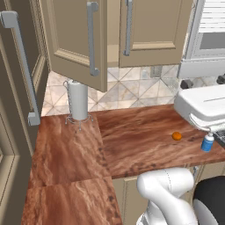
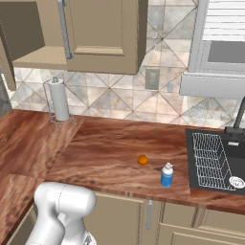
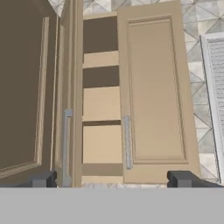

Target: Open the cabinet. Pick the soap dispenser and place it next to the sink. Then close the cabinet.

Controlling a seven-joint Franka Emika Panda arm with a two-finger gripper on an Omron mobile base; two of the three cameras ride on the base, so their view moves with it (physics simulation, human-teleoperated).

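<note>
Cabinet half open, soap already down by the sink

The beige cabinet (image 3: pixel 153 92) has its left door swung out, right door shut. The blue soap dispenser (image 2: pixel 166 175) stands upright on the surface, just left of the dark sink (image 2: pixel 215 162).

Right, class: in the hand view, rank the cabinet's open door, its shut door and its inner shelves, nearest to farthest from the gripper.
1. Open door, left, swung out towards the gripper.
2. Shut door, right.
3. Shelves, recessed behind the doors.
</note>
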